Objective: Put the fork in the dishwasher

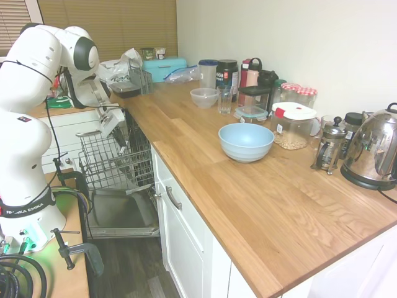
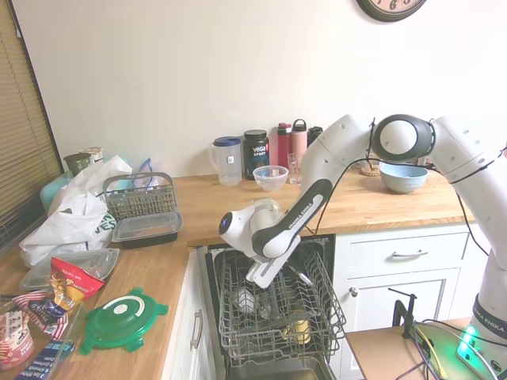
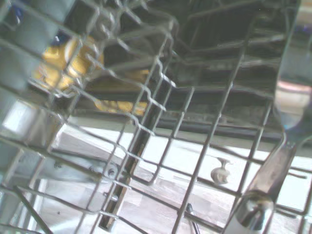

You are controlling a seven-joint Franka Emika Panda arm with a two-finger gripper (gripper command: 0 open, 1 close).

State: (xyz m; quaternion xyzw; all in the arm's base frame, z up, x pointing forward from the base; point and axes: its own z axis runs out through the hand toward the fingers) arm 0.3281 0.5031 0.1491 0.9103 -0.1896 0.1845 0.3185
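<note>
The fork [image 3: 273,165] is shiny silver. The dishwasher [image 2: 273,309] has a grey wire rack with something yellow [image 2: 298,328] inside. The tabletop [image 1: 248,186] is warm honey-brown wood, the bowl [image 1: 246,141] light blue, the cabinets [image 1: 186,242] white, and the round lid [image 2: 123,317] green.

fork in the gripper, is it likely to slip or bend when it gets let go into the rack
The fork looks like shiny polished metal, so probably stiff, not bendy, but slick. It is slim against the wide gaps of the dishwasher rack, so it could well slide between the wires.
</note>
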